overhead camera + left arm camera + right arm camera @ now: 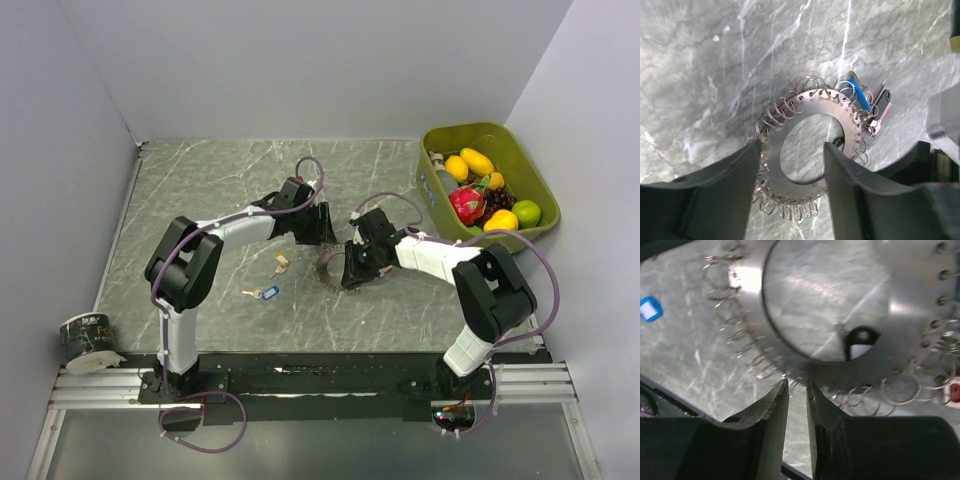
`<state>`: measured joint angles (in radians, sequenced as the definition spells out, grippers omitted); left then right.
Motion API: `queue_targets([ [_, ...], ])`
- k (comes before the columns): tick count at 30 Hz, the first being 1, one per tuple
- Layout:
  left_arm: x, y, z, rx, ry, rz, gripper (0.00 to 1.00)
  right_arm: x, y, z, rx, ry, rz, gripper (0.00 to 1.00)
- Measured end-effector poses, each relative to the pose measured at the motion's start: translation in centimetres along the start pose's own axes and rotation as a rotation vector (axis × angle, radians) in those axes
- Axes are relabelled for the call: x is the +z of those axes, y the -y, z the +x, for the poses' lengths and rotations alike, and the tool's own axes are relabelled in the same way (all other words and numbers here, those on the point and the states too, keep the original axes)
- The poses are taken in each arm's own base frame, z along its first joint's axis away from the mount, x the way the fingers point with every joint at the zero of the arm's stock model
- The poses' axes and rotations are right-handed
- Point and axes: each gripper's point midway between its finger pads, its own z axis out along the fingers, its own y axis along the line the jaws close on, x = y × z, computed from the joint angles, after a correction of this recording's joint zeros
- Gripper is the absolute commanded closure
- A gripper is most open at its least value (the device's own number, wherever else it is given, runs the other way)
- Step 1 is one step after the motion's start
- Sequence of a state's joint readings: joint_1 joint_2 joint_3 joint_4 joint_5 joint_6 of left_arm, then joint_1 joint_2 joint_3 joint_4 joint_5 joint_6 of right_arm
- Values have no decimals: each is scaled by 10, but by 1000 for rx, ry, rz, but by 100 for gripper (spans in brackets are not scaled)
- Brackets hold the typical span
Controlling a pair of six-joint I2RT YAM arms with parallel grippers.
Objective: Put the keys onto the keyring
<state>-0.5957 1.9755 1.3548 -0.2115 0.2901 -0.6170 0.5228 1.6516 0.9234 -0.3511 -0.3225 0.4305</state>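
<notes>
Keyring (815,102) lies partly between parted jaws of left gripper (792,147); right gripper (797,385) nearly closed at its rim, hold unclear. Top view alone shows yellow key (282,262).

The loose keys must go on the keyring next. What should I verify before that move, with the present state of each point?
1. Keyring visible to both wrist cameras: ok.
2. Left gripper open above the keyring: ok.
3. Right gripper holds the keyring's rim: cannot tell; its jaws are nearly closed there.
4. Yellow key and blue key picked up: not ok; both lie loose on the table.
5. Fruit basket away from the work area: ok.
</notes>
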Motion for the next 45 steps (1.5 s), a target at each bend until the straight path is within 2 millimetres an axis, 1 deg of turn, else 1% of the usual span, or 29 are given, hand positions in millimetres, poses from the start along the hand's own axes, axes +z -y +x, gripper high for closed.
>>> queue_targets([
  [2,-5,0,-4,14,18,-17,35,-6,-4,-3,-8,20,-7,68],
  [4,-14,0,-7,28,38,-32,34,-16,-8,-11,-19,62,-6,66],
  [7,-34,2,-10,41,74,-47,33,-36,-15,-30,-45,145,-3,63],
  [9,-45,3,-9,43,90,-46,30,-44,-15,-42,-56,188,6,62],
  [11,-52,3,-4,44,94,-43,28,-48,-9,-52,-51,215,21,60],
  [13,-56,-4,8,35,78,-53,28,-49,8,-58,-13,216,47,59],
  [14,-56,-6,11,33,72,-58,28,-49,18,-60,8,217,61,59],
  [16,-53,-15,25,19,46,-67,28,-47,34,-62,40,213,84,59],
  [18,-50,-23,39,2,17,-77,30,-46,47,-60,65,204,106,60],
  [19,-49,-29,48,-9,-5,-85,30,-45,51,-58,69,196,111,60],
  [20,-48,-31,53,-14,-17,-91,31,-43,52,-56,68,188,113,61],
  [24,-39,-35,59,-27,-41,-86,35,-35,53,-50,69,155,105,65],
  [27,-28,-38,66,-40,-66,-76,38,-26,57,-37,74,117,104,67],
  [31,-23,-32,63,-46,-65,-43,41,-20,61,-20,83,75,107,68],
  [35,-16,-27,57,-46,-65,-19,42,-14,57,-6,76,42,98,68],
  [40,-11,-19,50,-42,-65,10,43,-8,39,9,46,8,57,68],
  [45,-10,-5,34,-26,-47,45,41,-5,18,25,48,-23,-10,67],
])
